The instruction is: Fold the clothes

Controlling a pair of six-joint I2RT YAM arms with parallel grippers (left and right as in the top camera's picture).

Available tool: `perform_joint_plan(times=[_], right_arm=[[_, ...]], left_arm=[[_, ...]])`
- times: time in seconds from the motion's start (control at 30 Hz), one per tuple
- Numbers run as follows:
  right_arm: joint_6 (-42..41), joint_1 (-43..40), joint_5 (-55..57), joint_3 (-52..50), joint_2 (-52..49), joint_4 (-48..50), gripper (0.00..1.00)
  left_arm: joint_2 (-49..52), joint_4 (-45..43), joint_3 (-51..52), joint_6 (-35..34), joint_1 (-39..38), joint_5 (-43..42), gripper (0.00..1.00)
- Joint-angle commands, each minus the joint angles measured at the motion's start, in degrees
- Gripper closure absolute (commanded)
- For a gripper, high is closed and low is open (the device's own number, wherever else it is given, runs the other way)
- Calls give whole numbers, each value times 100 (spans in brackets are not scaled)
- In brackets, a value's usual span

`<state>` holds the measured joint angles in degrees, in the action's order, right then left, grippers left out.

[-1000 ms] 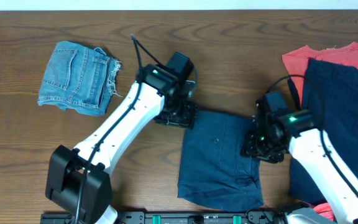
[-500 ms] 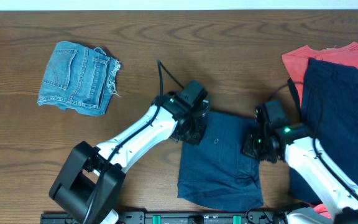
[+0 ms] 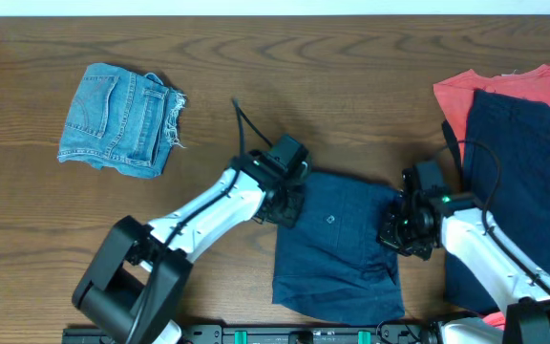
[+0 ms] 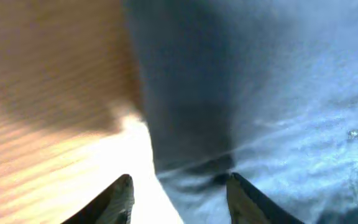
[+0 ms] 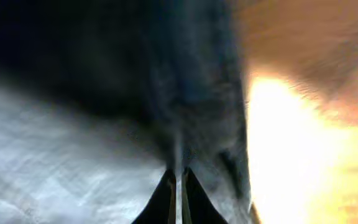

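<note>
Front and centre on the table point(image 3: 256, 57), the shorts point(image 3: 337, 268) are laid flat. The long axis is run from far edge to near edge, with the pocket button point(image 3: 330, 218) toward the far end. The left gripper point(image 3: 289, 205) is set at the far-left corner, fingers spread wide over the cloth's edge, nothing pinched. The right gripper point(image 3: 404, 234) is set at the right edge, tips pressed together on a ridge of the navy cloth. Off right, a navy piece point(image 3: 523, 162) is laid over a red shirt point(image 3: 475, 86). Denim point(image 3: 117, 119) is seen far-left, well apart.
</note>
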<state>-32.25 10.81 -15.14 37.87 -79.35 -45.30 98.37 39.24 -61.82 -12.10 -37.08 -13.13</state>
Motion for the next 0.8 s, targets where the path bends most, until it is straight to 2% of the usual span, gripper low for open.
perform_joint_plan(times=[0.0,0.13,0.3,0.43,0.5,0.63,0.77], right_arm=[[955,-50,-737,640,264,-424,94],[1307,31,-1410,1008,468,-1032,96],[1163,503,-1429,769,442,-1342,97],[452,979,-1176,136,352,-1130,97],[-184,1137,-804,-348,269,-844,97],[-1193,1029,-116,-999,87,-210,99],[-1617,734,46,-1137,-17,275,99]], left_arm=[[-520,343,-544,37,105,164,46],[-1060,721,-793,74,129,164,33],[-1532,732,-791,72,129,164,30],[-1534,859,-778,70,129,162,30],[-1486,964,-767,70,129,162,30],[-1412,1047,-763,70,127,160,30],[-1375,1108,-763,70,127,160,30]])
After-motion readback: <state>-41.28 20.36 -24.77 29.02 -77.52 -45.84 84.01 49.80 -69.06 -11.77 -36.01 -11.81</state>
